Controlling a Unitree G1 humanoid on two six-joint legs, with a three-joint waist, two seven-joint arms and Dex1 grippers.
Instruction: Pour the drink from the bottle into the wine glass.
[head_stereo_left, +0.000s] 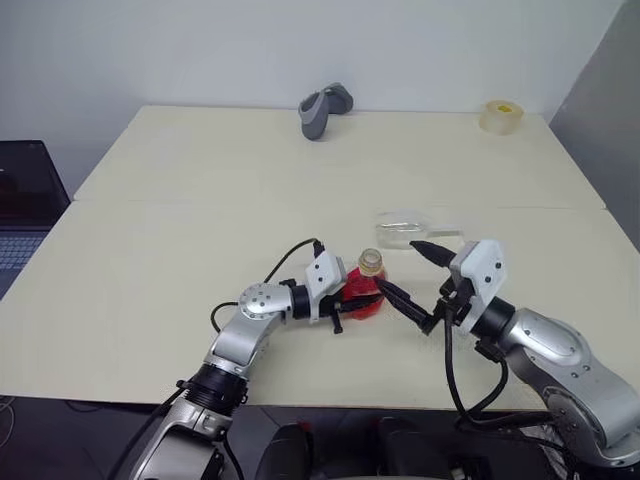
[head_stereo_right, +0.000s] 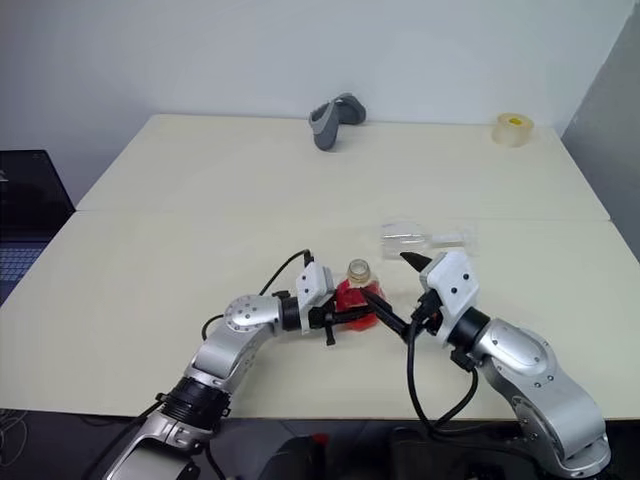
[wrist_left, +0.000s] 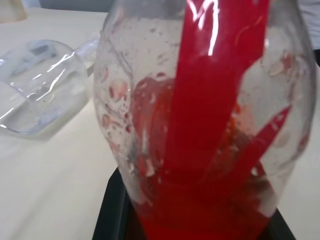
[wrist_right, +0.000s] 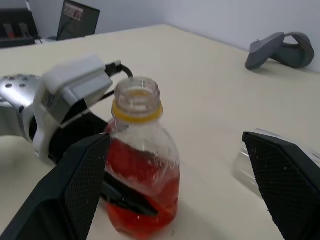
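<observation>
worktop (head_stereo_left: 150, 200): pale, wine glass (head_stereo_left: 405, 228) lying on its side
bottle (wrist_right: 142, 175): light, slippery, clamped low by left end effector (head_stereo_left: 345, 300)
right end effector (head_stereo_left: 415, 280): fingers apart

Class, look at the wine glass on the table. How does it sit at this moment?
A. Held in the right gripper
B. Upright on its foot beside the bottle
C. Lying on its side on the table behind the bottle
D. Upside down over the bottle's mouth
C: the wine glass lies on its side on the table, behind the bottle, apart from the open right gripper.
</observation>
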